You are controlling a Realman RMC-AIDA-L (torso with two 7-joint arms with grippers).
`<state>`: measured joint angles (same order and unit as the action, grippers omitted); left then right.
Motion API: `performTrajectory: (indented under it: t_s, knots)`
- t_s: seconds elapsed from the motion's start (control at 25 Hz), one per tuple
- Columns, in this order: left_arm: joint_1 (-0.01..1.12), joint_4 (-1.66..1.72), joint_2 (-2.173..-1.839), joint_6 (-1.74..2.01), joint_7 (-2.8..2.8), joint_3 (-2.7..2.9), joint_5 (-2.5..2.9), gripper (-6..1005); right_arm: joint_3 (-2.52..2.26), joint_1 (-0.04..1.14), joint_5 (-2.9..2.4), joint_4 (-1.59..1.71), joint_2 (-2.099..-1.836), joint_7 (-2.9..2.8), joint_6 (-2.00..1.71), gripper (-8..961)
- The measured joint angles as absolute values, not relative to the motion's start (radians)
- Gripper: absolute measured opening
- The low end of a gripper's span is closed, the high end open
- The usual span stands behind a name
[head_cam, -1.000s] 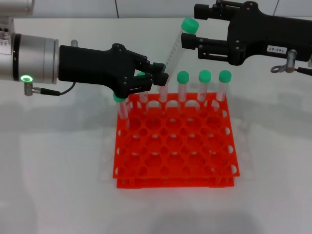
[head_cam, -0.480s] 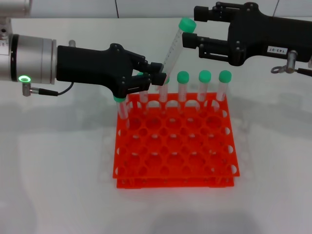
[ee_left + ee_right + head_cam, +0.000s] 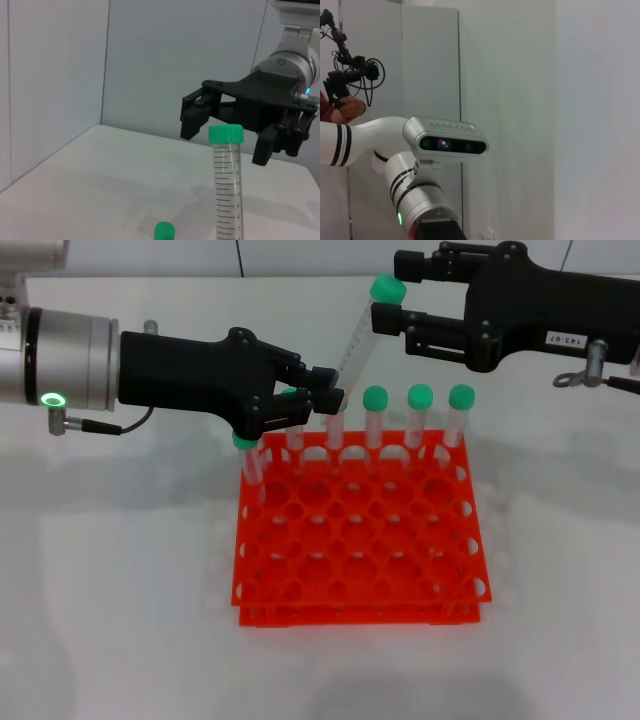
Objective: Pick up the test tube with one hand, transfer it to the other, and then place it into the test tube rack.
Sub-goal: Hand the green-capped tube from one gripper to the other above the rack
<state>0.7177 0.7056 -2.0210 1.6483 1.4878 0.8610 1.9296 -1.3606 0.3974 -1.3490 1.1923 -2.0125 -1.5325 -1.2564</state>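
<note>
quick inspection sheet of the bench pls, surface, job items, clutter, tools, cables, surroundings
surface: white table, bare around the rack
job's things: orange rack with capped tubes in its back row; test tube tilted above it
clutter: nothing seen
grippers: left tool shut on the test tube's lower part; right tool open around its green cap
cables: thin black lead under the left wrist
surroundings: pale wall panels

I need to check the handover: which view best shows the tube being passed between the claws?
The head view: the test tube shows tilted, its lower part pinched by the left claw, its green cap between the right claw's open fingers. The left wrist view shows only its upper part, cap and graduations. The right wrist view does not show it.
</note>
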Motion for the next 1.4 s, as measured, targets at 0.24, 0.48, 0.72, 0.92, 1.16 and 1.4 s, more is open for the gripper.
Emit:
performTrajectory:
  t_s: [0.24,0.48,0.72,0.92,1.16,1.4]
  knots:
    - [0.718,0.706,-2.021,1.648,1.488,0.862,1.93,190,-1.361,0.404,-1.346,1.177,-2.013,-1.533,-1.256,542]
    - [0.718,0.706,-2.02,1.648,1.487,0.861,1.93,190,-1.361,0.405,-1.344,1.172,-2.012,-1.533,-1.257,489]
    - [0.719,0.706,-2.02,1.646,1.486,0.862,1.93,190,-1.36,0.409,-1.344,1.17,-2.013,-1.533,-1.26,471]
    - [0.718,0.706,-2.02,1.645,1.486,0.862,1.931,189,-1.361,0.413,-1.344,1.167,-2.013,-1.533,-1.263,470]
    - [0.716,0.706,-2.021,1.643,1.486,0.862,1.931,189,-1.361,0.415,-1.344,1.167,-2.013,-1.533,-1.265,470]
    - [0.715,0.706,-2.023,1.643,1.486,0.862,1.933,189,-1.361,0.418,-1.344,1.165,-2.013,-1.532,-1.266,469]
